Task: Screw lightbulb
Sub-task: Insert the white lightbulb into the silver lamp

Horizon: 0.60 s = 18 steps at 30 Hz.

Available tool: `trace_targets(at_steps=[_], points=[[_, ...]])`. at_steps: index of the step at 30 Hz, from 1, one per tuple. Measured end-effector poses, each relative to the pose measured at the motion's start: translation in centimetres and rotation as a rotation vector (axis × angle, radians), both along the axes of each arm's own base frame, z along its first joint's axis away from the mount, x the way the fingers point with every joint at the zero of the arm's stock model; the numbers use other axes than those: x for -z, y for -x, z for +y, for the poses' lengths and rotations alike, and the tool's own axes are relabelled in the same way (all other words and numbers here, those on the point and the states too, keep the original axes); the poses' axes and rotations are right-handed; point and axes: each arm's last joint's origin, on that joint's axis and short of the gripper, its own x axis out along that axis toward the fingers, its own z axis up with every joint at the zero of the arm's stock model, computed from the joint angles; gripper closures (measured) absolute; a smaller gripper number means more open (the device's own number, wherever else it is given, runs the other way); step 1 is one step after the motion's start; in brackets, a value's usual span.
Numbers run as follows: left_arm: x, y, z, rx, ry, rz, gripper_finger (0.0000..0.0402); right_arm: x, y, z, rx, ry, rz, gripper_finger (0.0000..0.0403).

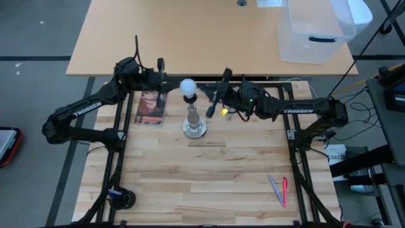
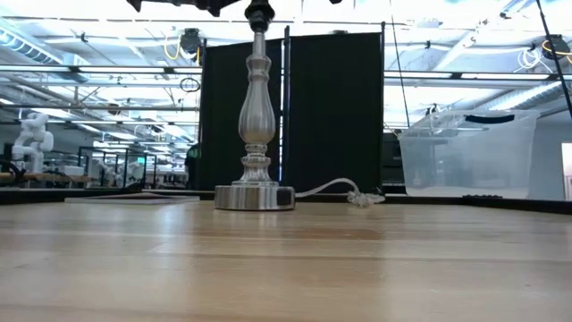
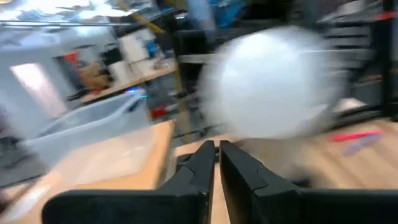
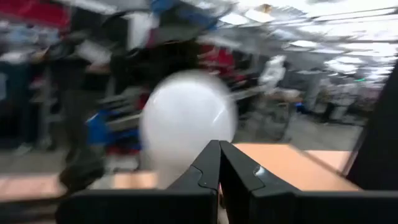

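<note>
While it sits atop the lamp stand (image 1: 194, 123), the lightbulb (image 1: 187, 86) awaits turning.
Both pincers, left (image 1: 161, 81) and right (image 1: 214, 101), flank it closed and empty; likely light, smooth, fragile, best held around its round head.

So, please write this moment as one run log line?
bulb: on lamp socket | left gripper: shut, beside bulb | right gripper: shut, beside bulb | neither holds bulb

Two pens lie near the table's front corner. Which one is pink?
The pink pen is the one farther right, nearer the table edge. The grey pen lies just left of it.
</note>
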Motion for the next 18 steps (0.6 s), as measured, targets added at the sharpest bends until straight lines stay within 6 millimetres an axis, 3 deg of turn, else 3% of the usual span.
trace_targets(at_steps=[4, 8, 12, 18], points=[[0.3, -0.1, 0.6, -0.022, 0.01, 0.01, 0.0372, 1.3, -0.6, 0.9, -0.041, -0.002, 0.071, 0.0403], [0.8, -0.5, 1.0, -0.022, 0.028, 0.03, 0.0372, 0.3, -0.3, 1.3, -0.017, 0.003, 0.013, 0.0403], [1.3, -0.8, 1.3, -0.024, 0.042, 0.055, 0.0372, 1.2, -0.5, 1.6, -0.024, -0.012, 0.081, 0.0403], [0.5, 0.7, 1.3, -0.052, 0.027, 0.036, 0.0372, 2.4, -0.4, 2.2, -0.034, -0.007, 0.22, 0.0403]])
